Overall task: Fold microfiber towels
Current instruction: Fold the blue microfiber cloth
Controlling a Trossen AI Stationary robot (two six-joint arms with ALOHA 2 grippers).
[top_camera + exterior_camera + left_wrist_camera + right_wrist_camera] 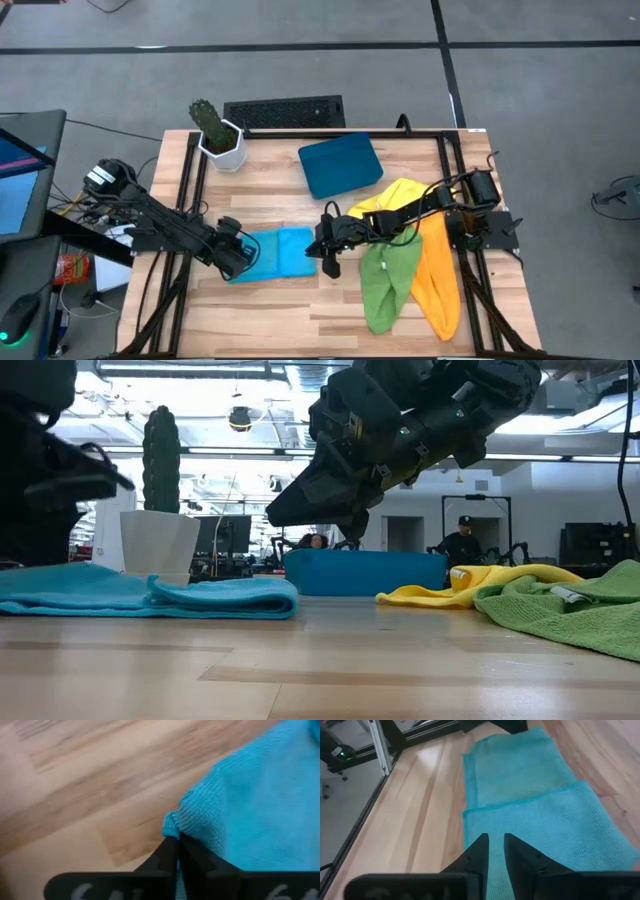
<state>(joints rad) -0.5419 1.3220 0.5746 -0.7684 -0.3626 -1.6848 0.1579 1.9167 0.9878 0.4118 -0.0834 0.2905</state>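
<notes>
The light blue towel (280,253) lies flat on the table, folded over on itself, one layer's edge (520,802) running across the other. My left gripper (238,258) is at the towel's left end and shut on it (176,840). My right gripper (325,255) hovers over the towel's right end, clear of the cloth in the low view (345,525). Its fingers stand slightly apart with nothing between them (496,842). The yellow towel (400,195), green towel (388,280) and orange towel (437,275) lie heaped under the right arm. My left gripper pinches a bunched corner of the light blue towel (172,822) between its two shut fingers. It comes steeply from above, slanting in from the table's left. One layer or several, I cannot tell. The rest of the towel (250,805) lies on the table.
A dark-blue tray (340,165) sits at the back middle, and a potted cactus (218,135) at the back left. Bare wood (290,310) lies in front of the blue towel. The black frame rails (190,180) run along the table's sides.
</notes>
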